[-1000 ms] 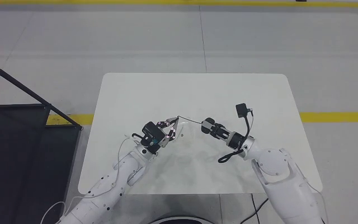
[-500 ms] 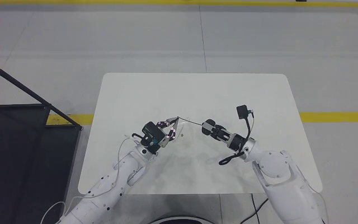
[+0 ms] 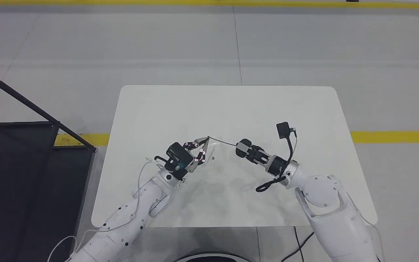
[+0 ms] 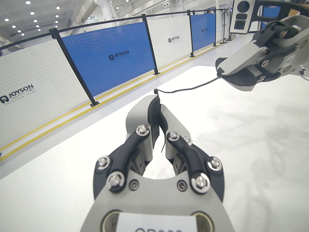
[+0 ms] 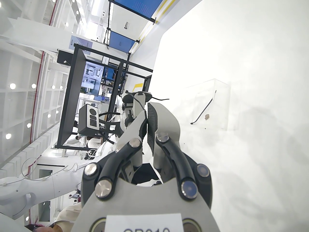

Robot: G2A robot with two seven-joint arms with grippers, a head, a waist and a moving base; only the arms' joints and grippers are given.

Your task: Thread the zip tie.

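Note:
A thin black zip tie (image 3: 222,141) spans the gap between my two grippers, well above the white table (image 3: 170,105). My left gripper (image 3: 204,148) is shut on the end with the small square head (image 4: 156,90), which sticks out past its fingertips. From there the strap (image 4: 190,89) curves across to my right gripper (image 4: 223,76), which is shut on the tail end. In the right wrist view my right gripper (image 5: 146,109) pinches the strap, with the left gripper (image 5: 134,97) close behind it.
A faint clear box (image 5: 223,102) lies on the table beyond my right gripper, with a loose black tie (image 5: 202,113) in it. The table's edges are far from both grippers, with bare surface all round. A black frame (image 3: 26,105) stands off the table's left side.

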